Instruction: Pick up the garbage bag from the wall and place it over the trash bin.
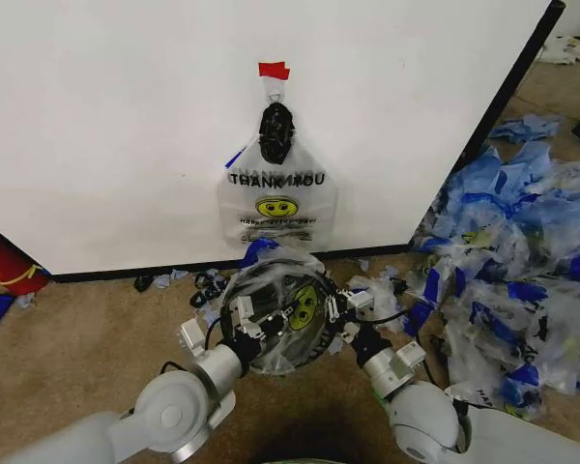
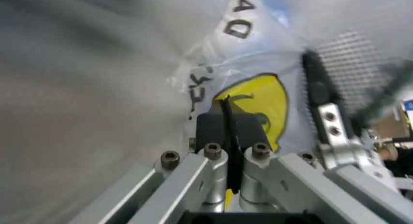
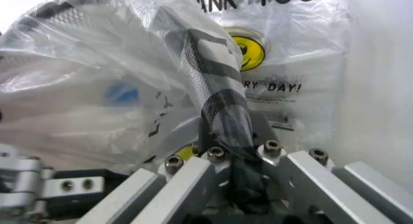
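Both pincers pinch the garbage bag (image 1: 288, 307) between them over the trash bin (image 1: 271, 360): left pincer (image 1: 246, 316), right pincer (image 1: 338, 307).

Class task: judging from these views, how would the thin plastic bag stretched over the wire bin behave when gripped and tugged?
The garbage bag looks floppy: it creases and drapes over the trash bin. It is probably very light, being thin and see-through. It may tear or slip, since the left gripper and right gripper pinch only thin film.
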### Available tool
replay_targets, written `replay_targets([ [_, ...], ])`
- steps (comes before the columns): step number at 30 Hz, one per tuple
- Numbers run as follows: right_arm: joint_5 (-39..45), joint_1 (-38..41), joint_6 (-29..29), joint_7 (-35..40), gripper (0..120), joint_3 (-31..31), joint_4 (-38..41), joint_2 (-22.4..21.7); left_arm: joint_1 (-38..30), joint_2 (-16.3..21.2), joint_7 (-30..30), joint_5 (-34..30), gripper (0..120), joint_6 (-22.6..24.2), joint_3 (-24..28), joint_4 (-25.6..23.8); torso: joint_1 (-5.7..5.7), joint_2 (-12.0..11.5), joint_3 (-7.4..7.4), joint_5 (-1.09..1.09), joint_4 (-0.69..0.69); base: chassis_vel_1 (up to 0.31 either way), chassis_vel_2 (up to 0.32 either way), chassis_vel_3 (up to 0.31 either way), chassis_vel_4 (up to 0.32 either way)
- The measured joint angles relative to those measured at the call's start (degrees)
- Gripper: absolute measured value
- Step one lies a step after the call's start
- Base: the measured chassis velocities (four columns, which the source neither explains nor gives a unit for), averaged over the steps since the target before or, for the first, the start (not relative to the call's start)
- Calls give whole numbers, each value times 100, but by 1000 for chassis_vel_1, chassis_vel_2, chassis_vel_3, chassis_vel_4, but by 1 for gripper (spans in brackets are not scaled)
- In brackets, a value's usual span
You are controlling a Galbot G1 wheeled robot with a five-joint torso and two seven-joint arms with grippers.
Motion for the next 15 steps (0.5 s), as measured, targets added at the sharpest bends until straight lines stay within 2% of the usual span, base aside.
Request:
replay_targets([
  [9,-426,4,-121,68,0,-44,-101,-56,-559,-449,-358,-329,0,-165,249,354,0,0,0,0,0,0,0,0,0],
  [15,-587,-16,-257,144,0,-70,-98,-60,-673,-715,-491,-389,0,-233,328,516,0,0,0,-1,0,0,0,0,0],
])
